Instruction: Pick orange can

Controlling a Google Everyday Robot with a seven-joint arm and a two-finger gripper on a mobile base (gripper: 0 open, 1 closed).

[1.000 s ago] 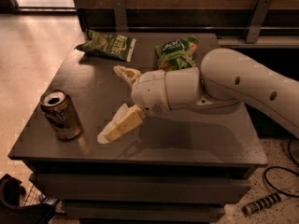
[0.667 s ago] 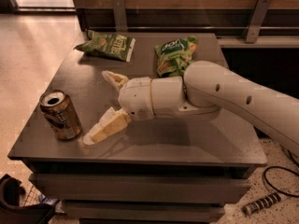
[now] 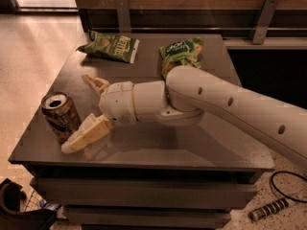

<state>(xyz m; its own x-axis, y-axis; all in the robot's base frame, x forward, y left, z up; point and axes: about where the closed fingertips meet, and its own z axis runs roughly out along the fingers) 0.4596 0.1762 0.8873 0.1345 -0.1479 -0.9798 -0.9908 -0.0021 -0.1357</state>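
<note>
The orange can point(image 3: 60, 116) stands upright near the front left corner of the dark table point(image 3: 158, 152). It is bronze-orange with dark markings and an open silver top. My gripper point(image 3: 76, 113) is open, reaching in from the right. One cream finger point(image 3: 86, 134) lies in front of the can's right side. The other finger point(image 3: 96, 83) is behind the can, further back. The can stands just left of the gap between them, apart from both.
Two green snack bags lie at the back of the table, one at the back left point(image 3: 109, 46) and one at the back middle point(image 3: 181, 53). My white arm point(image 3: 225, 107) spans the table's right half. A cable point(image 3: 288, 186) lies on the floor at the right.
My gripper has moved left across the table towards the can, and its open fingers now stand right beside it. The can has not moved.
</note>
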